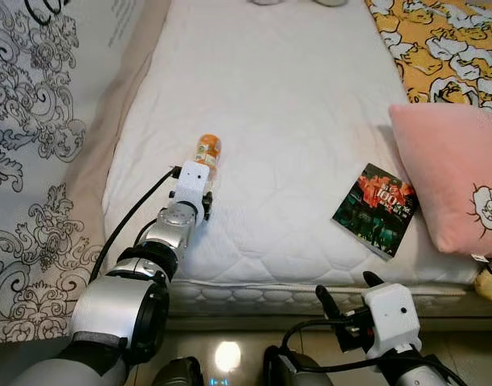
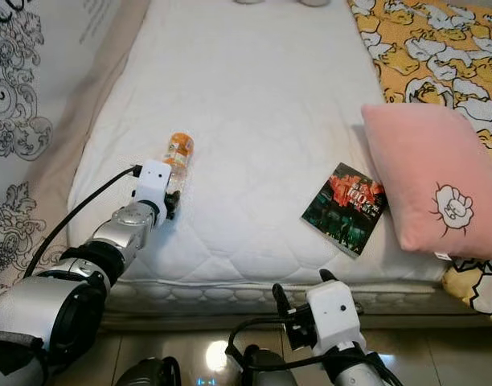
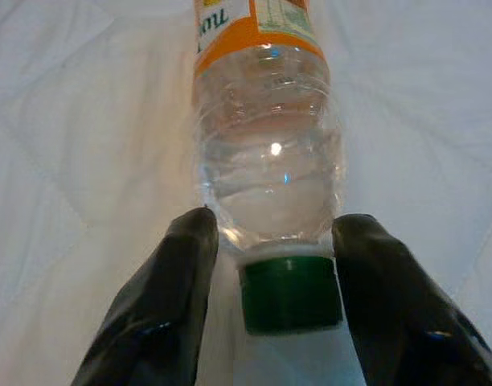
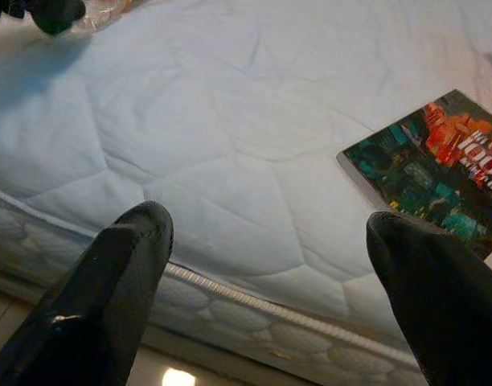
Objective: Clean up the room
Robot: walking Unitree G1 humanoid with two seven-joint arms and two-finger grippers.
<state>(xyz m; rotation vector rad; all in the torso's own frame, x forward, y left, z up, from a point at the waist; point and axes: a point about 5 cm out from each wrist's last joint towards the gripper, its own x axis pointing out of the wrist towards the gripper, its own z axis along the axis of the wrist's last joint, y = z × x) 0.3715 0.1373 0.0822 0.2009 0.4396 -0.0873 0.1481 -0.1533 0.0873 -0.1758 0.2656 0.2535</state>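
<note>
Two silver arms are in view. The left gripper (image 3: 270, 265) reaches out over the white quilted mattress (image 1: 286, 121), its jaws spread on both sides of the green cap of one clear plastic bottle with orange label (image 3: 266, 129), which lies on the mattress. The right gripper (image 4: 270, 241) hovers low at the bed edge, jaws released, near one dark glossy booklet (image 1: 375, 210) beside one pink pillow (image 1: 455, 177).

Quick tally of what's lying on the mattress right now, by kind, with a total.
Plastic bottle: 1, lying on its side, left gripper at its green cap
Book: 1, flat near the mattress edge
Pink pillow: 1
Yellow patterned blanket: 1
Total: 4, not counting the pale shapes partly in view at the far end
</note>
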